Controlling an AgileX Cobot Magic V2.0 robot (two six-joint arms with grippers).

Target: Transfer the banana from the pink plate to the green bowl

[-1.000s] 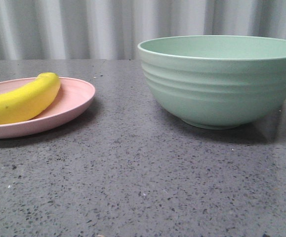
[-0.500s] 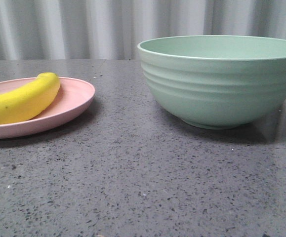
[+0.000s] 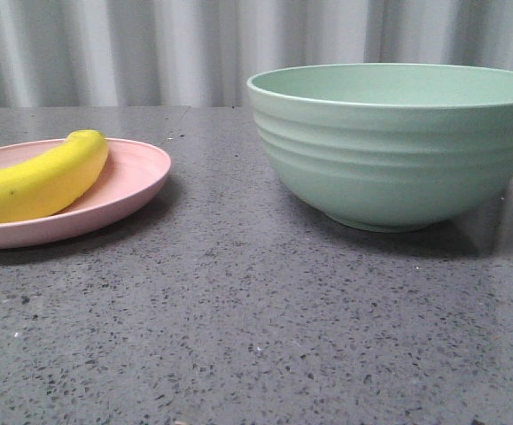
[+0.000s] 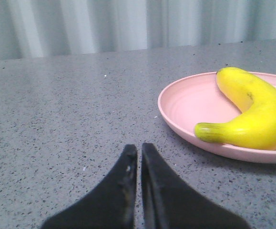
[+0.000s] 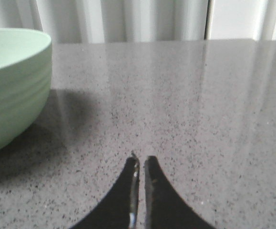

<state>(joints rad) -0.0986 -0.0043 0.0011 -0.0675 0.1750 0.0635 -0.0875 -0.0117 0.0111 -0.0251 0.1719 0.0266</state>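
Observation:
The yellow banana lies on the pink plate at the left of the front view. The green bowl stands upright at the right, apart from the plate. Neither gripper shows in the front view. In the left wrist view my left gripper is shut and empty over bare table, short of the plate and the banana, whose greenish tip points toward it. In the right wrist view my right gripper is shut and empty over bare table, beside the bowl.
The grey speckled table spreads between plate and bowl and in front of both. A pale pleated curtain hangs behind the table's far edge.

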